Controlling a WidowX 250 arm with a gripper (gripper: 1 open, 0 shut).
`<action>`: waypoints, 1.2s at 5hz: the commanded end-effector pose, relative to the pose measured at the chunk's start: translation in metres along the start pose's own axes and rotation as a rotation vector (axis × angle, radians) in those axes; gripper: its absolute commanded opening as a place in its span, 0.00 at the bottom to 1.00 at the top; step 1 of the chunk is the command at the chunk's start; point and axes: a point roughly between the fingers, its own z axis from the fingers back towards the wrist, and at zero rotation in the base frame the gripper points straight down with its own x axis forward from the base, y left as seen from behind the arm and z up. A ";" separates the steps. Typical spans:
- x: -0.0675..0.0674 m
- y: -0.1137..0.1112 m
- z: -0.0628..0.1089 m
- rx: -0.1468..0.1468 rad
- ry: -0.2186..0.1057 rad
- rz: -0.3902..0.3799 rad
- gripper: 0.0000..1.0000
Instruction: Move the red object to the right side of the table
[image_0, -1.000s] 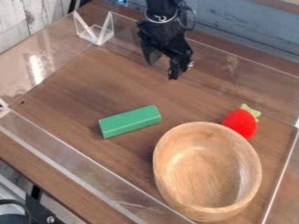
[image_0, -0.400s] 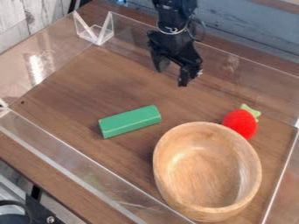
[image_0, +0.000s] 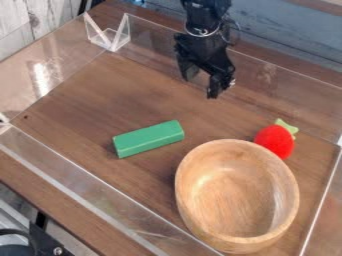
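1. Filling nearly the whole view, the tabletop (image_0: 80, 120) is dark brown with a wood grain, and low clear acrylic walls (image_0: 40, 165) stand along its edges.
2. A round light wooden bowl (image_0: 238, 193) sits on the tabletop in the lower right part of the view. It is upright and nothing lies inside it.
3. The black robot arm (image_0: 202, 15) comes down from the top edge of the view, a little right of the middle.
4. The gripper (image_0: 213, 87) at the end of the arm points steeply down over the far part of the tabletop. Its jaws are released and spread apart, and they grasp nothing.
5. A green rectangular block (image_0: 147, 138) lies flat on the tabletop, left of the bowl and close to it, with its long side slightly slanted.
6. A small clear acrylic stand (image_0: 106, 33) with a V shape is at the far left corner, well apart from the other things.
7. The red object (image_0: 278, 139), small and round with a green leafy top, lies on the tabletop near the right wall. It is just beside the far right rim of the bowl; I cannot tell if it touches the rim. It is well apart from the gripper, lower and to the right in the view.
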 end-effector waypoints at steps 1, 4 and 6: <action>0.009 0.004 0.014 -0.006 -0.052 -0.086 1.00; -0.013 0.023 0.003 -0.021 -0.005 -0.150 1.00; -0.015 0.034 0.009 0.021 -0.008 -0.007 1.00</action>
